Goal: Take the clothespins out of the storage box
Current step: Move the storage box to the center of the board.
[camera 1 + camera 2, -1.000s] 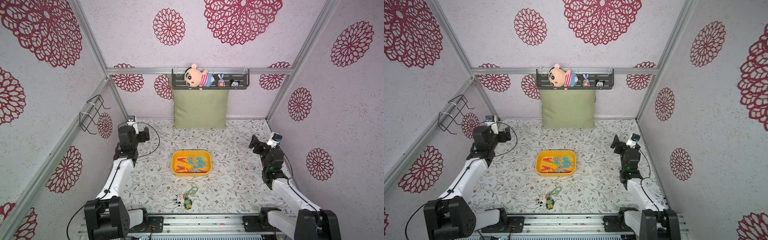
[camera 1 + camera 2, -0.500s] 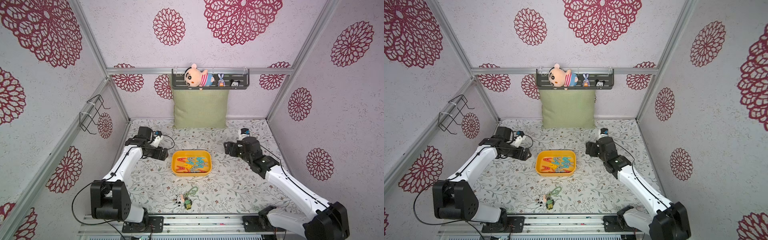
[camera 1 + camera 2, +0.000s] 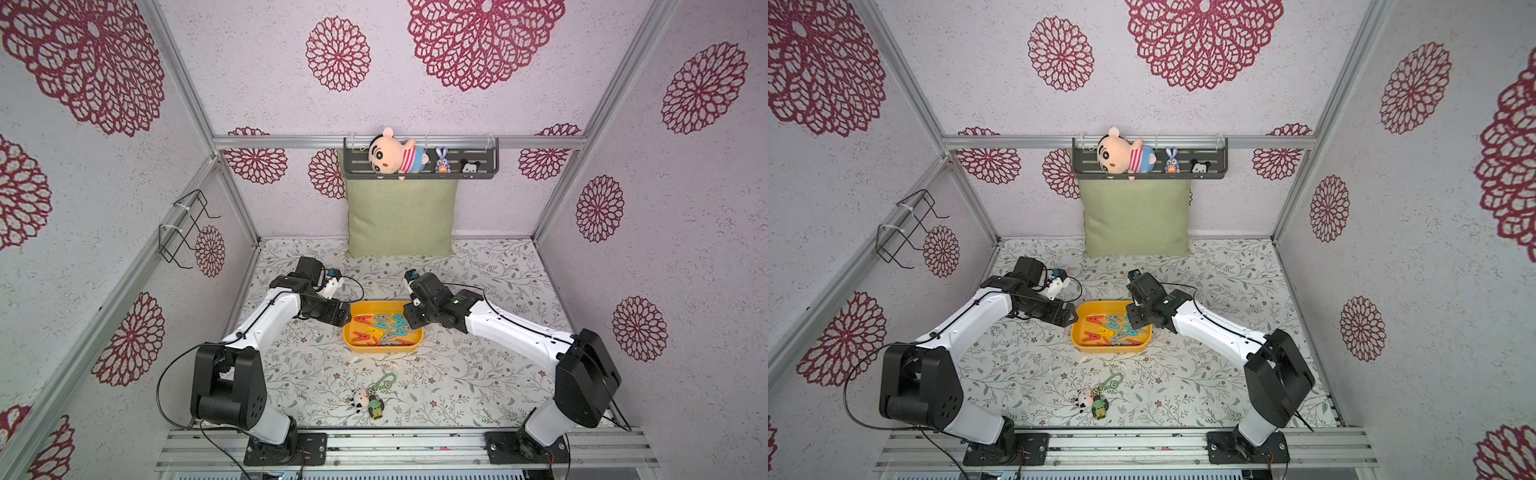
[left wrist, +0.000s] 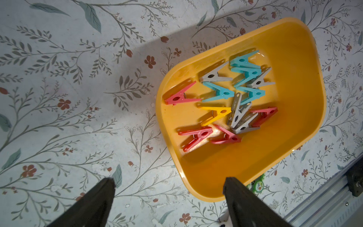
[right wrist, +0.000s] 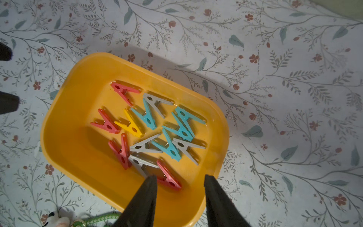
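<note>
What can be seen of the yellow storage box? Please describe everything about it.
The storage box is a shallow, open-topped yellow tray, seemingly glossy plastic, rectangular with rounded corners and a plain inside. It sits flat on the flowered table, near the middle. Red, teal, grey and yellow clothespins lie loose inside.

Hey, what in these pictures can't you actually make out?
The right gripper: both top views, jaws hidden under its own wrist.
A red clothespin and a grey clothespin: right wrist view, ends behind a jaw.
The keychain: left wrist view, mostly behind the storage box and a jaw.
The clothespins: too small to count in top views.
</note>
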Robot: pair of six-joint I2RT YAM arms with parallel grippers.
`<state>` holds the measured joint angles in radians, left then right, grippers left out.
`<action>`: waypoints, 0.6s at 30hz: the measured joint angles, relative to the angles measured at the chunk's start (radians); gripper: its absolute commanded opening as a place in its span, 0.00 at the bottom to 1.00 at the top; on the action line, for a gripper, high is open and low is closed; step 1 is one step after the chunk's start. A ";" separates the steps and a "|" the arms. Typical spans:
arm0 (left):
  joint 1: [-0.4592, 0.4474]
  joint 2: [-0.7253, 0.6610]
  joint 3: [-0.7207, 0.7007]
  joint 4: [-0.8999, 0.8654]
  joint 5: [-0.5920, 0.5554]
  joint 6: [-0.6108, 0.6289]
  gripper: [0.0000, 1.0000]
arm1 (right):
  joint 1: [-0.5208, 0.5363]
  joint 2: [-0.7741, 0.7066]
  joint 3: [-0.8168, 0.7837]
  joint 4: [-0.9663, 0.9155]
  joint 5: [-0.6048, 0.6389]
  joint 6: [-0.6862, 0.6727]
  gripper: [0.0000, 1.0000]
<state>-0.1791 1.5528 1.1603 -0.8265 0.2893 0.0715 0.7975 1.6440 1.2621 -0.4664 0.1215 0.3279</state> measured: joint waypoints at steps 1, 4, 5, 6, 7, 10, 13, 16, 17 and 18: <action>0.000 0.000 0.000 0.005 -0.007 -0.003 0.95 | 0.000 0.020 0.011 -0.009 0.011 0.013 0.46; 0.000 -0.001 -0.005 0.025 -0.027 -0.012 0.95 | -0.008 0.048 0.016 -0.029 0.032 0.048 0.46; 0.000 -0.003 -0.010 0.030 -0.034 -0.013 0.95 | -0.013 0.050 0.011 -0.034 0.034 0.060 0.45; 0.000 -0.005 -0.018 0.036 -0.042 -0.014 0.95 | -0.021 0.050 0.003 -0.032 0.035 0.071 0.45; 0.000 -0.008 -0.027 0.041 -0.048 -0.015 0.95 | -0.031 0.049 -0.008 -0.030 0.034 0.086 0.45; 0.000 -0.020 -0.049 0.048 -0.064 -0.015 0.95 | -0.062 0.049 -0.056 -0.015 0.025 0.110 0.45; 0.000 -0.024 -0.057 0.053 -0.071 -0.015 0.96 | -0.082 0.050 -0.094 -0.010 0.005 0.125 0.44; 0.000 -0.024 -0.058 0.056 -0.073 -0.014 0.96 | -0.086 0.060 -0.097 0.008 -0.011 0.138 0.39; 0.000 -0.024 -0.058 0.056 -0.074 -0.014 0.96 | -0.086 0.064 -0.097 0.016 -0.015 0.140 0.37; 0.000 -0.024 -0.058 0.057 -0.074 -0.014 0.96 | -0.086 0.070 -0.097 0.026 -0.020 0.144 0.34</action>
<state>-0.1791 1.5291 1.1023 -0.7696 0.2153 0.0570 0.7113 1.7138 1.1652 -0.4408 0.1013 0.4717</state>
